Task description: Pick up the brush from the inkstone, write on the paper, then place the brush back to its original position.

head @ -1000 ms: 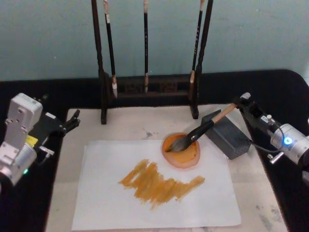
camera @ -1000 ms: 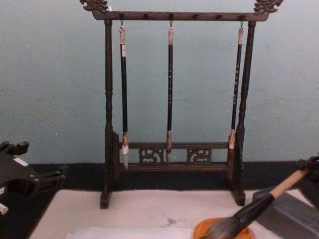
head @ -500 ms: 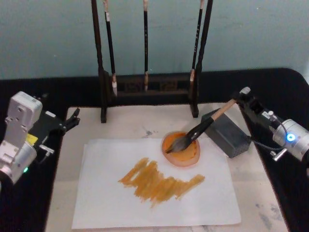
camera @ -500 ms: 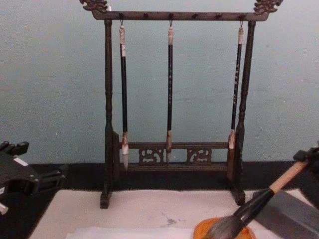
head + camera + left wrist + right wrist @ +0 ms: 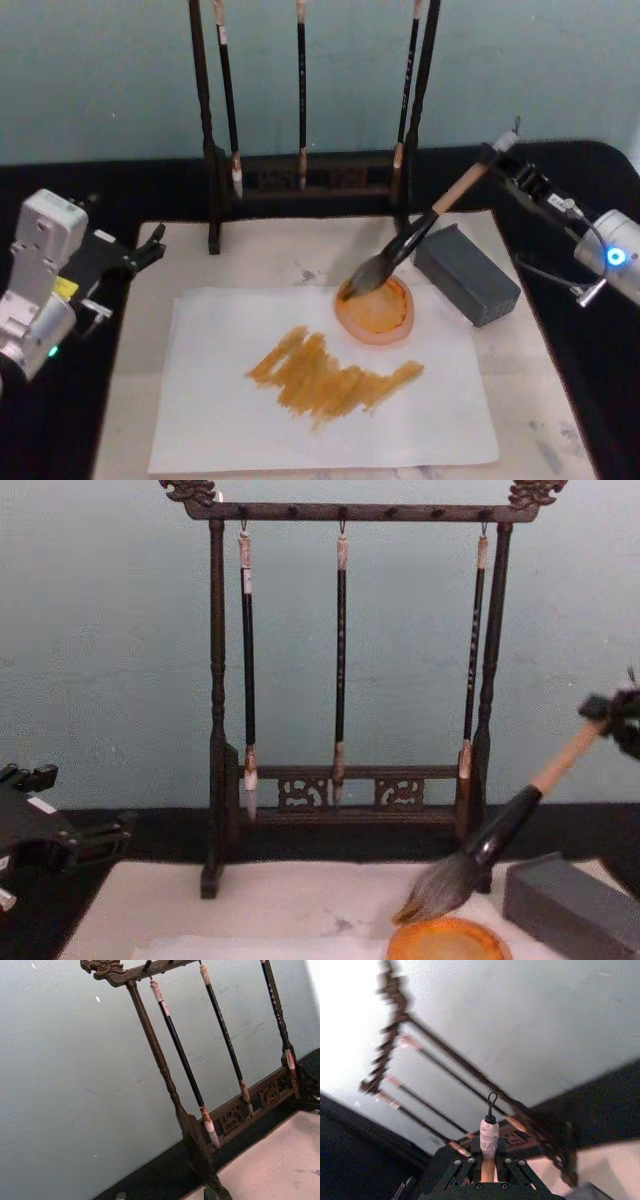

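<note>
Head view: black table (image 5: 580, 380), cream mat (image 5: 130, 380), blue-green wall (image 5: 100, 80). Over the orange dish (image 5: 385, 315) the brush (image 5: 418, 233) points its hairs to 7 o'clock, top pinched by the right gripper (image 5: 492, 155). At 9 o'clock waits the left gripper (image 5: 135, 245), fingers apart. Chest view: the brush leans, hairs low.

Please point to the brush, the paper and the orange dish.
brush (image 5: 418, 226): head view, on the black ferrule.
paper (image 5: 215, 420): head view, on the bare lower-left area.
orange dish (image 5: 378, 336): head view, on the front rim.
</note>
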Robot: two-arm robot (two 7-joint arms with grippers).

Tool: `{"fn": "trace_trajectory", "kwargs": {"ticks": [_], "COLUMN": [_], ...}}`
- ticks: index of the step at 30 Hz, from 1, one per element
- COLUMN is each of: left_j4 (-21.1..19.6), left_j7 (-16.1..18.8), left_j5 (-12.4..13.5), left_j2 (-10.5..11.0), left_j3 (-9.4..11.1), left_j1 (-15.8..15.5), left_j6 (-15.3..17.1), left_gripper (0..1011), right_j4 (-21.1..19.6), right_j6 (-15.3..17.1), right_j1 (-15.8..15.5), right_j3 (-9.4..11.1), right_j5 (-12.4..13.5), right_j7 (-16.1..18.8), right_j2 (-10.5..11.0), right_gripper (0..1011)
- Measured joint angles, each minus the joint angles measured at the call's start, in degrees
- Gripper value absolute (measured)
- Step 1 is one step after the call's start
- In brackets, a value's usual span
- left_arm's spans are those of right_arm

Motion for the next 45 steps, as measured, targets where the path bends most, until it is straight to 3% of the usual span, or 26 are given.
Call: {"fn": "trace_trajectory", "kwargs": {"ticks": [9,21,25,30,36,45], "left_j4": [0.00,0.00,0.00,0.00,0.00,0.00], "left_j7": [0.00,0.00,0.00,0.00,0.00,0.00], "left_j5": [0.00,0.00,0.00,0.00,0.00,0.00], "left_j2": [0.00,0.00,0.00,0.00,0.00,0.00], "left_j3": [0.00,0.00,0.00,0.00,0.00,0.00], "left_j1": [0.00,0.00,0.00,0.00,0.00,0.00], "left_j6": [0.00,0.00,0.00,0.00,0.00,0.00], "left_gripper": [1010,1010,1010,1010,1009,1010], "right_j4": [-10.43,-18.89,-21.88,-23.73,-25.14,-26.47], "right_j6": [-8.80,-12.41,-15.14,-17.51,-19.12,-20.27], "right_j1": [-0.79,-2.26,-3.71,-5.22,-6.88,-7.96], "right_j3": [-5.92,-8.42,-9.31,-9.81,-10.18,-11.13], "right_j5": [-13.37,-21.93,-26.90,-30.13,-31.83,-36.41], "right_j7": [2.15,3.36,4.96,7.74,12.06,13.54], "right_j2": [5.82,9.14,10.71,12.15,13.57,13.62], "right_gripper": [163,163,163,163,163,163]}}
